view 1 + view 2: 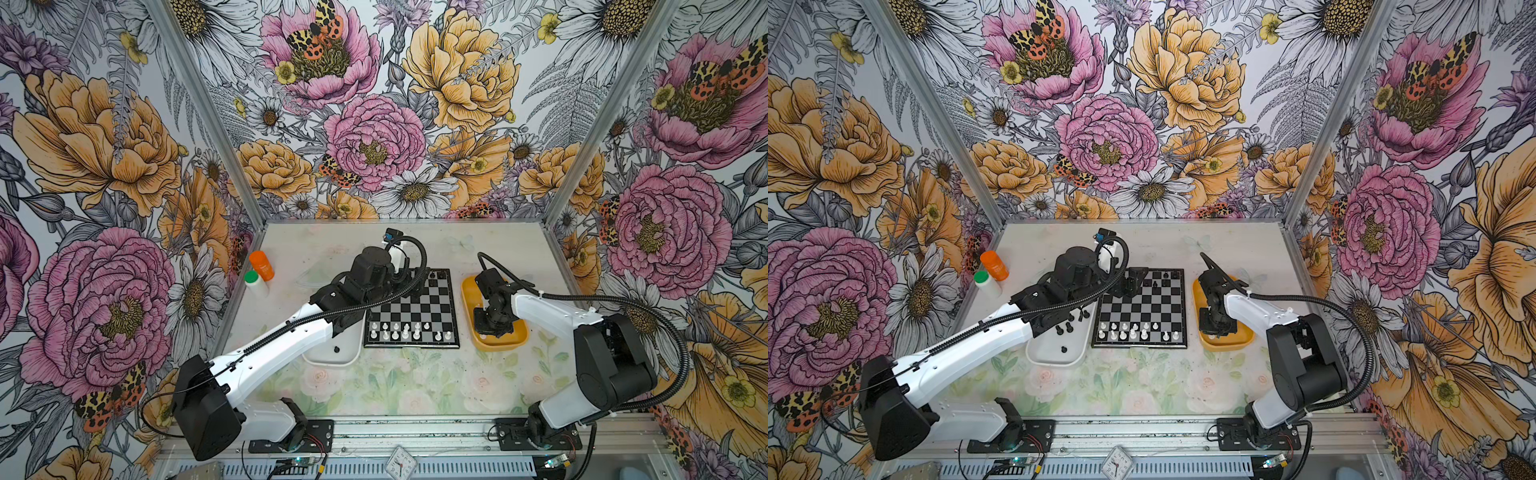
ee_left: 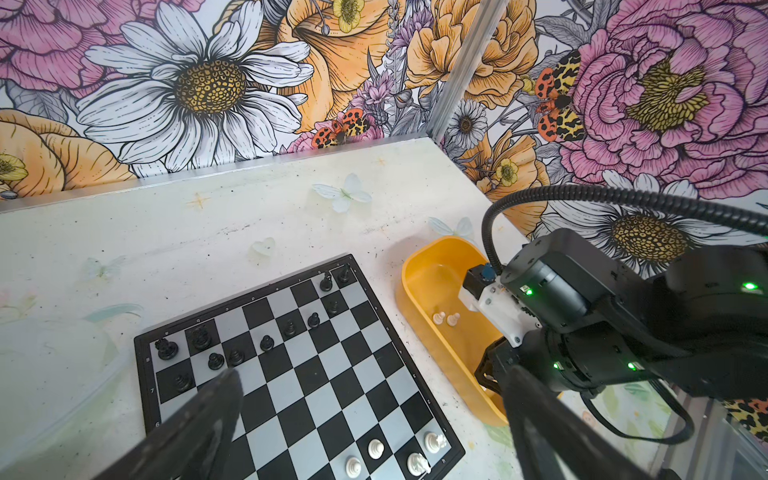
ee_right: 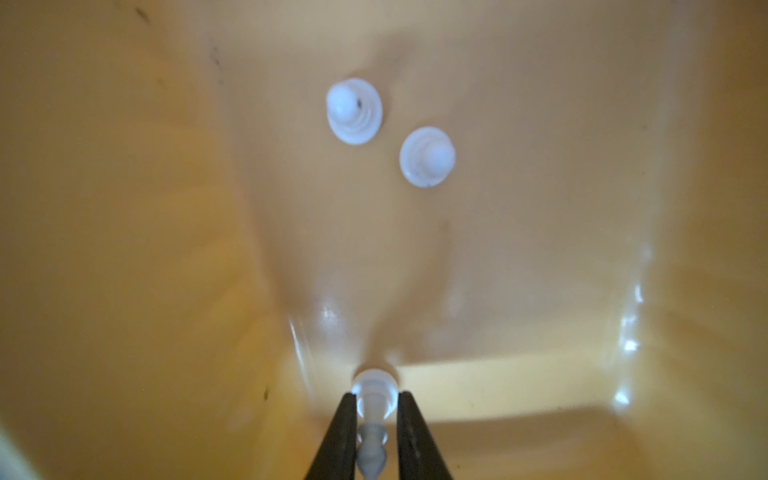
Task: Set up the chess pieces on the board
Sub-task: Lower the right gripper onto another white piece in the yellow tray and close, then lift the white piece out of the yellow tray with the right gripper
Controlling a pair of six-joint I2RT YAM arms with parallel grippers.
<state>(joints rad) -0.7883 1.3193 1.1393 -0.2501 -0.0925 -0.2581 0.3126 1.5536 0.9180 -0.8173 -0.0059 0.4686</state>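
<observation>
White chess piece (image 3: pixel 372 409) looks only just pinched by the right gripper (image 3: pixel 377 397), left gripper (image 2: pixel 372 380) wide open, so it might squirt out into the yellow tray (image 3: pixel 124 249) on the lift.

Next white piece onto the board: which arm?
Right: the right gripper is in the yellow tray, jaws flanking a white piece. The left gripper hangs open over the black end of the board.
</observation>
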